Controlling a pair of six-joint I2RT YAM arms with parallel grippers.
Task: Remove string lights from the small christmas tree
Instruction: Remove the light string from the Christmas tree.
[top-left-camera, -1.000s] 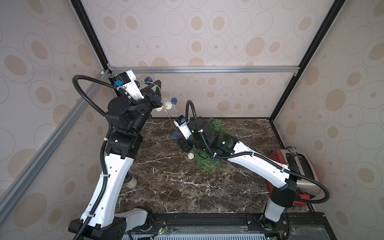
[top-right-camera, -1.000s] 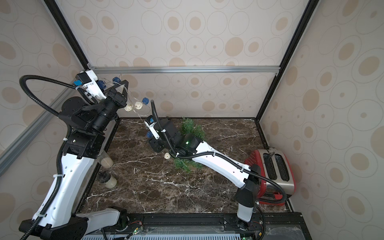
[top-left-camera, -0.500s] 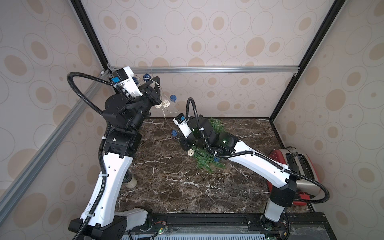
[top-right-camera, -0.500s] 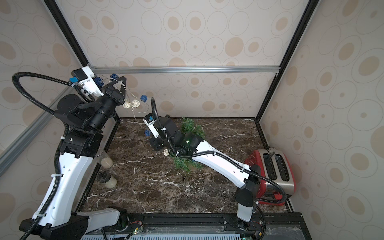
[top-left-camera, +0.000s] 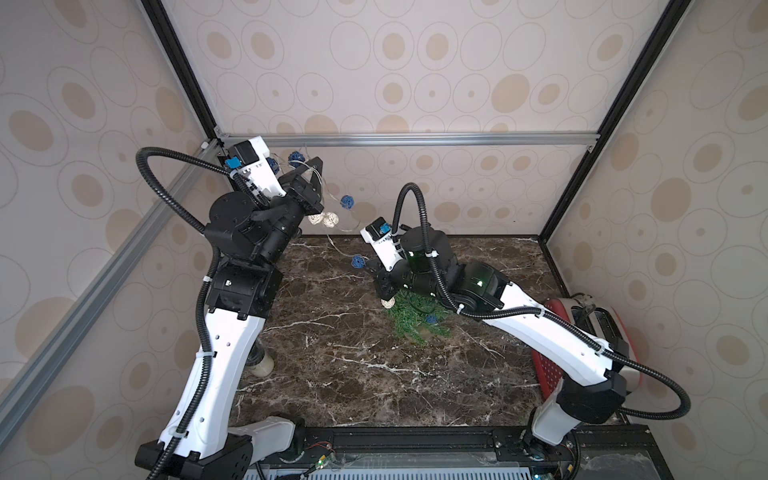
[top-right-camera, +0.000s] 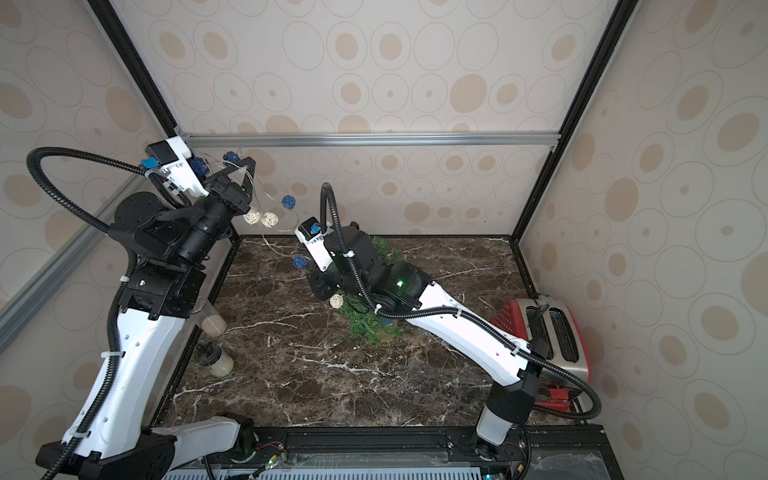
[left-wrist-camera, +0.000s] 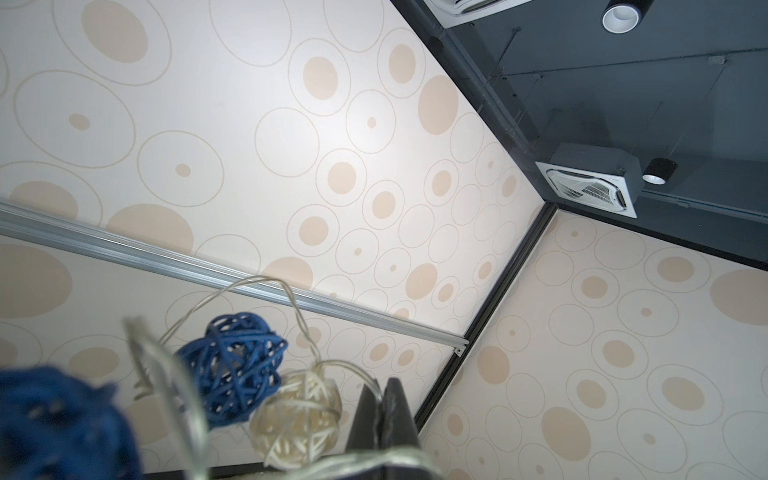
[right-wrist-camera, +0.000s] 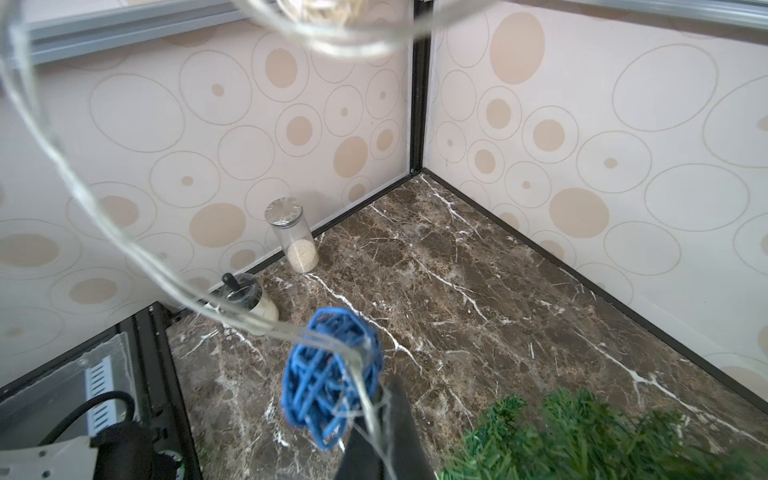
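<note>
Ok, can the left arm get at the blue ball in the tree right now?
Probably not. The left gripper is shut on the lights, raised near the back corner, and the right arm lies across the tree right by that ball.

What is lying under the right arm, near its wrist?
The small christmas tree: green branches show beneath the right arm, with a cream ball and a blue ball of the string lights. The arm covers the rest.
</note>
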